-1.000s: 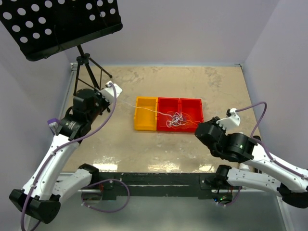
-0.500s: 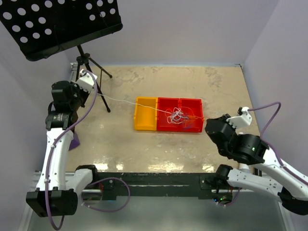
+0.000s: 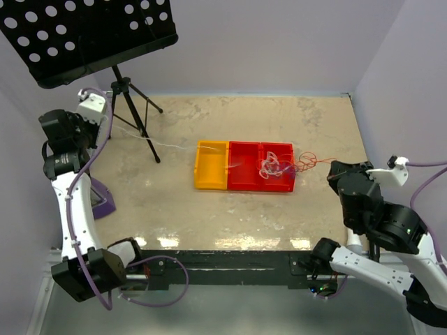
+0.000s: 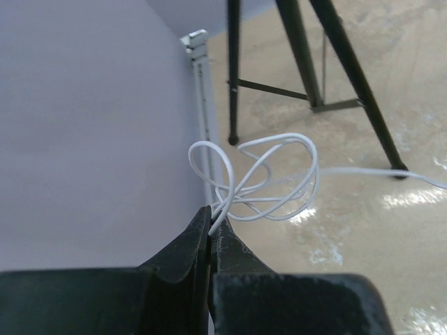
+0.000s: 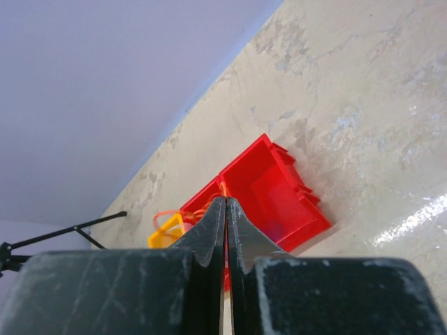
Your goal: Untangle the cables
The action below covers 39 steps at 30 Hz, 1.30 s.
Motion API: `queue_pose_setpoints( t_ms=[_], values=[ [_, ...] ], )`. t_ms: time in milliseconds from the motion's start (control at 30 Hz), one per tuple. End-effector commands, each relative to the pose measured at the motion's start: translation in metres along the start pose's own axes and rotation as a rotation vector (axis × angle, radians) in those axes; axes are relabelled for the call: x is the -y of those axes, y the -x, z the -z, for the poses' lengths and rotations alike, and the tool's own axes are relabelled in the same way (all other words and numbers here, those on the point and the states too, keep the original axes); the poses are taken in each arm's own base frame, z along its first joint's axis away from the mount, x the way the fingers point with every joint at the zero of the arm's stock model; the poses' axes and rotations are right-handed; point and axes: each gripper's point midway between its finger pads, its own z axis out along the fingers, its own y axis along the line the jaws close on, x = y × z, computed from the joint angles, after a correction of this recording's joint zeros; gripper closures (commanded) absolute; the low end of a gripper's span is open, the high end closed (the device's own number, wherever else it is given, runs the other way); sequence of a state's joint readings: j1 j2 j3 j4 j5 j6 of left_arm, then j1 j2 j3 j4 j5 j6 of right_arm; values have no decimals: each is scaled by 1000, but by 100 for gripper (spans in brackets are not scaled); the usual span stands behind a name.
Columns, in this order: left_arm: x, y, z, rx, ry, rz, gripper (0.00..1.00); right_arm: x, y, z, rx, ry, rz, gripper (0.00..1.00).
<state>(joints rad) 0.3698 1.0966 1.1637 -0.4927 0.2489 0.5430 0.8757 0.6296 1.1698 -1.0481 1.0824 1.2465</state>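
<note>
At left claw (image 4: 210,218): white cable (image 4: 349,169) pinched | right claw (image 5: 225,204): red-orange cable (image 5: 223,188) pinched

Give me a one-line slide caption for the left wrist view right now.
Left gripper shut on a looped white cable, in front of the black tripod legs, one strand trailing off right.

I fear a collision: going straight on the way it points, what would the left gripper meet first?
Past the white cable looped ahead of the left gripper, likely the black tripod leg, though depth is unclear.
</note>
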Motion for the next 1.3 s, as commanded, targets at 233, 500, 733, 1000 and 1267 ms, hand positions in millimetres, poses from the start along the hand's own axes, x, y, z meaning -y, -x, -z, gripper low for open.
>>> queue_pose_setpoints(
  t_ms=[233, 500, 733, 1000, 1267],
  values=[
    [-44, 42, 36, 132, 59, -24, 100, 2, 42, 8, 101, -4, 14, 100],
    [47, 98, 82, 386, -424, -79, 100, -19, 8, 4, -7, 87, 41, 100],
    [93, 135, 130, 603, -664, -126, 100, -35, -17, -1, -71, 137, 80, 100],
    [126, 171, 146, 791, -725, -72, 100, -55, -63, -1, -205, 245, 106, 100],
    [152, 202, 141, 838, -826, -29, 100, -63, -85, 1, -269, 319, 142, 100]
  ],
)
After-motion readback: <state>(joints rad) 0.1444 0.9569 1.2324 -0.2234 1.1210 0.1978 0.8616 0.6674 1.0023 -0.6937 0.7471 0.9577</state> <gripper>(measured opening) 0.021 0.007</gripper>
